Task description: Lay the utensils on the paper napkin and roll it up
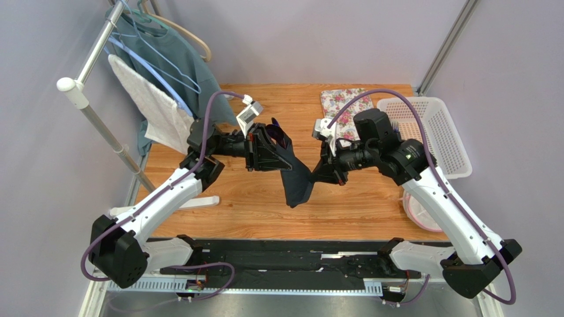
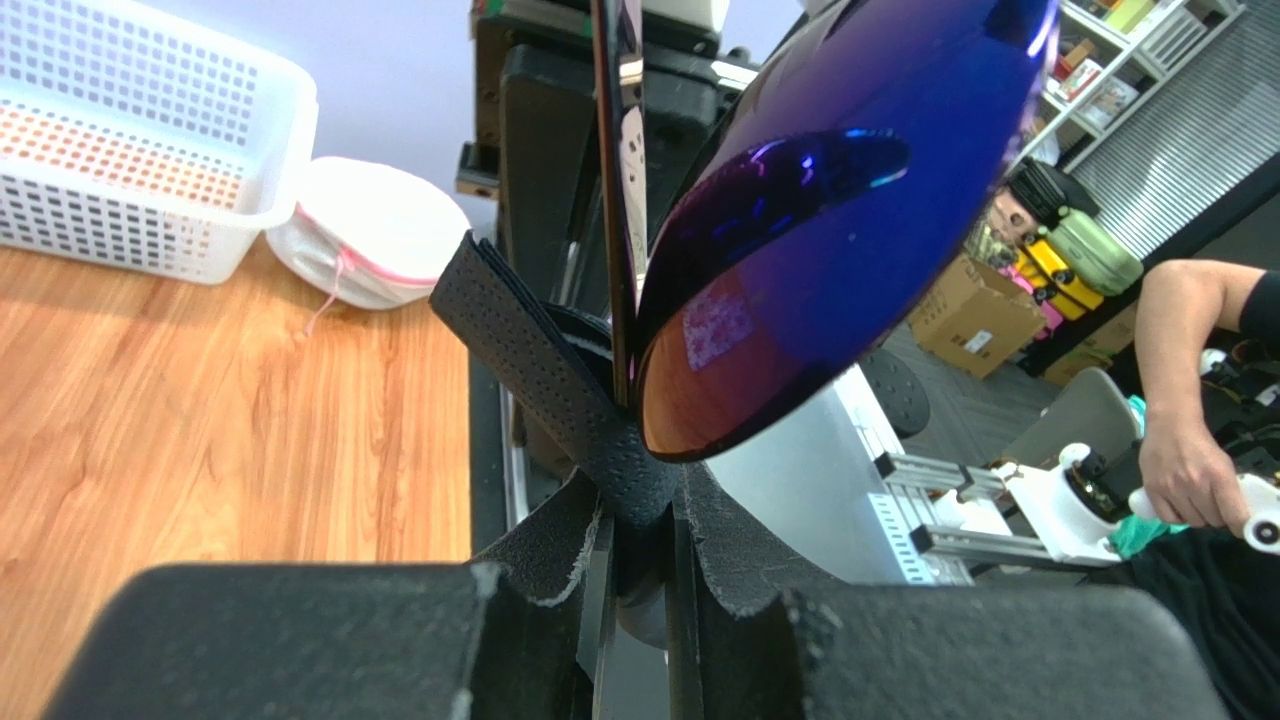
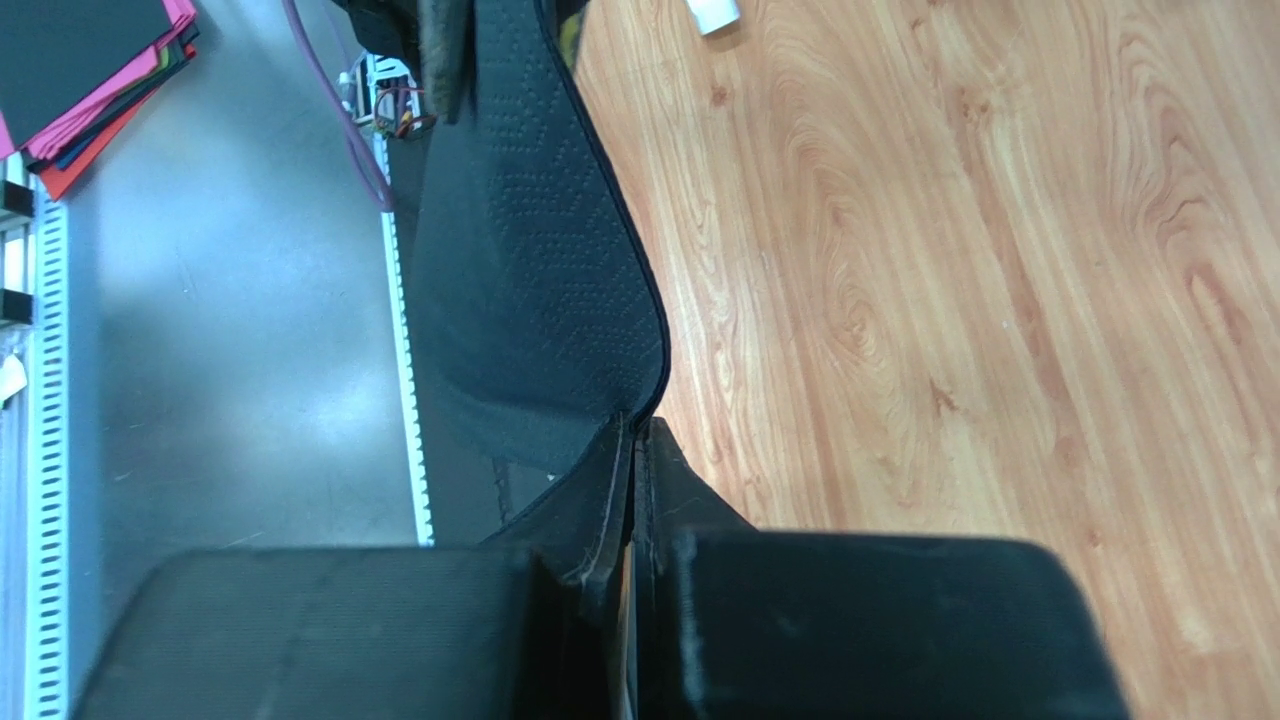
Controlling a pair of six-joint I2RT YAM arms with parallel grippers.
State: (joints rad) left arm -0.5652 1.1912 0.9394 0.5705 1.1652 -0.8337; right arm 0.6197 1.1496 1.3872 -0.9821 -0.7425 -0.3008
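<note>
The left hand (image 2: 639, 588) is closed tight on the paper napkin (image 2: 553, 357), and the purple spoon (image 2: 842, 210) comes up out of the same grip. The spoon's round bowl is the far end and points away from the hand. Seen from above, the left hand (image 1: 259, 150) holds its bundle up over the bench (image 1: 371, 205). The tips of the utensils (image 1: 279, 131) poke out of the black paper toward the far side of the bench.

From there the napkin (image 1: 296, 181) runs sideways across to the right hand (image 1: 322, 168). A loose corner hangs down in the middle.

The right hand (image 3: 631, 533) is shut and pinches the napkin's edge (image 3: 526, 300).

Farther out, a flowery mat (image 1: 341, 105) and a white basket (image 1: 433, 135) lie at the far right of the bench.
</note>
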